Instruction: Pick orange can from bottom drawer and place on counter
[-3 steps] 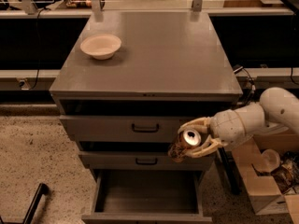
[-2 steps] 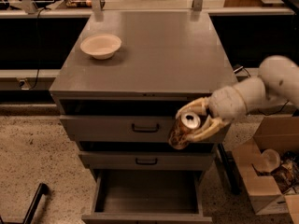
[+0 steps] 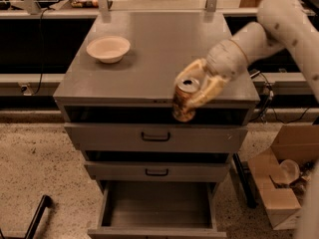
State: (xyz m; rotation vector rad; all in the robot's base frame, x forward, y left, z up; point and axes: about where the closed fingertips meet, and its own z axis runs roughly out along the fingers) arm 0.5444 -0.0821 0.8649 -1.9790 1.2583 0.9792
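Half the job looks done: the hand (image 3: 197,86) grips the orange can (image 3: 185,101) in the air at the front edge of the worktop (image 3: 159,49), right of middle, clear of the open bottom drawer (image 3: 157,210), with only the setting-down left.

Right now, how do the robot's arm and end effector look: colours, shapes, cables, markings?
The arm is off-white, made of thick rounded tubes with a few small dark dots, ending in a bulbous wrist. The end effector, at the counter front edge, has curved cream-yellow fingers. No cables or lettering show.
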